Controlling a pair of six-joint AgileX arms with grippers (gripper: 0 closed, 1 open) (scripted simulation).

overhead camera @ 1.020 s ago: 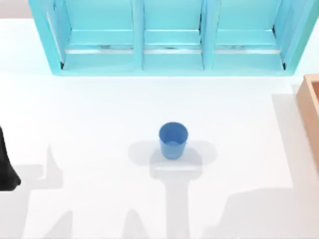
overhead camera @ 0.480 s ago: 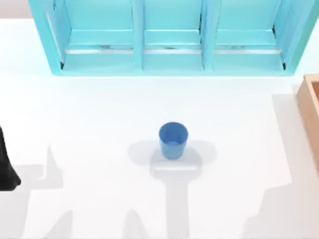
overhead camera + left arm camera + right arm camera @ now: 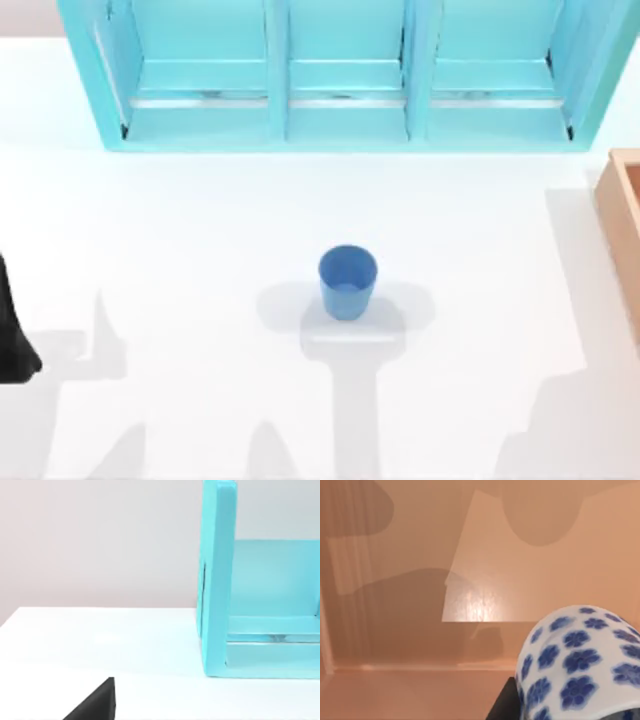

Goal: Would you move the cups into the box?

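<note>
- Blue cup [image 3: 347, 281]: plain, tapered, upright with its mouth open to the top view; it stands alone on the white desk [image 3: 200, 230] near the middle, in front of the shelf unit and well apart from the box.
- White cup with a blue flower pattern [image 3: 577, 665]: seen close in the right wrist view, over the orange-brown floor of the box [image 3: 420, 580]; a dark part of the right arm sits just beside its lower edge. Whether it touches the floor cannot be told.
- Tan, wood-coloured box [image 3: 625, 230]: at the top view's right edge, cut off by the frame, with one thick rim and a strip of its inside in sight.
- Turquoise shelf unit [image 3: 340, 70]: three compartments along the far side of the desk; its end wall [image 3: 217, 575] also appears in the left wrist view.
- Left arm [image 3: 12, 335]: a dark shape at the top view's left edge, parked well away from the blue cup. Its tool's state cannot be told.
- Right tool: whether it is open or closed on the patterned cup cannot be told.
</note>
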